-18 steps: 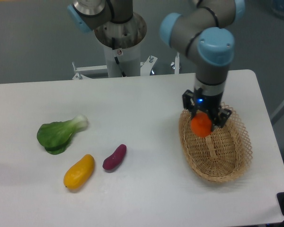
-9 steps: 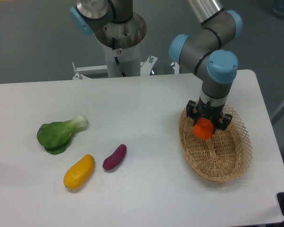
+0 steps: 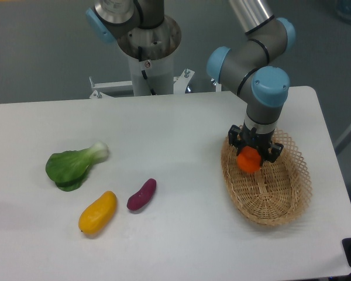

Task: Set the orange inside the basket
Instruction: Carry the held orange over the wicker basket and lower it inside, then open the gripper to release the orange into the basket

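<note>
The orange [image 3: 248, 160] is a small bright ball held between the black fingers of my gripper [image 3: 250, 156], which is shut on it. It hangs low over the far end of the basket [image 3: 292, 193], an oval tan wicker tray at the table's right side. Whether the orange touches the basket floor I cannot tell. The gripper body hides the top of the orange.
On the left of the white table lie a green bok choy [image 3: 73, 165], a yellow-orange mango-shaped fruit [image 3: 97, 212] and a purple sweet potato [image 3: 141, 194]. The robot's base column [image 3: 147, 47] stands behind the table's far edge.
The arm has shifted: the wrist came down and turned, while the gripper with the orange stayed over the basket's far end, ending slightly lower.
</note>
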Tool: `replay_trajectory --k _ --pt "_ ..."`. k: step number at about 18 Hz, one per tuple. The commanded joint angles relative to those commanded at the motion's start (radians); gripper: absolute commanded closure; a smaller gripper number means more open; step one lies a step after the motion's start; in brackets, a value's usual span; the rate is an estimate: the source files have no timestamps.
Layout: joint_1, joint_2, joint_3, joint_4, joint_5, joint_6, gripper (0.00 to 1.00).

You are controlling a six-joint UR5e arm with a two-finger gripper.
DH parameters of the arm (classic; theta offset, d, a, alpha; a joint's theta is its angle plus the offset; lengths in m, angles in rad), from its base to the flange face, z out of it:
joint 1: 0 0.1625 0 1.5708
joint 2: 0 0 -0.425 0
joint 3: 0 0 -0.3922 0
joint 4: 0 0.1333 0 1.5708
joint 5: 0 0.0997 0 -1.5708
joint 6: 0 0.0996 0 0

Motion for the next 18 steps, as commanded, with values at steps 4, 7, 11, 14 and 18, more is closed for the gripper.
replay_trajectory --k 4,7,11,14,18 --pt "0.0 0.0 -0.012 0.003 -0.002 -0.002 0.36" --pt "0.002 0.0 -0.011 0.003 -0.002 -0.002 0.3" --pt "0.002 0.002 0.006 0.002 -0.003 0.0 0.0" --pt "0.002 0.005 0.015 0.002 -0.003 0.005 0.0" --pt "0.0 0.009 0.051 -0.003 -0.008 -0.002 0.0"
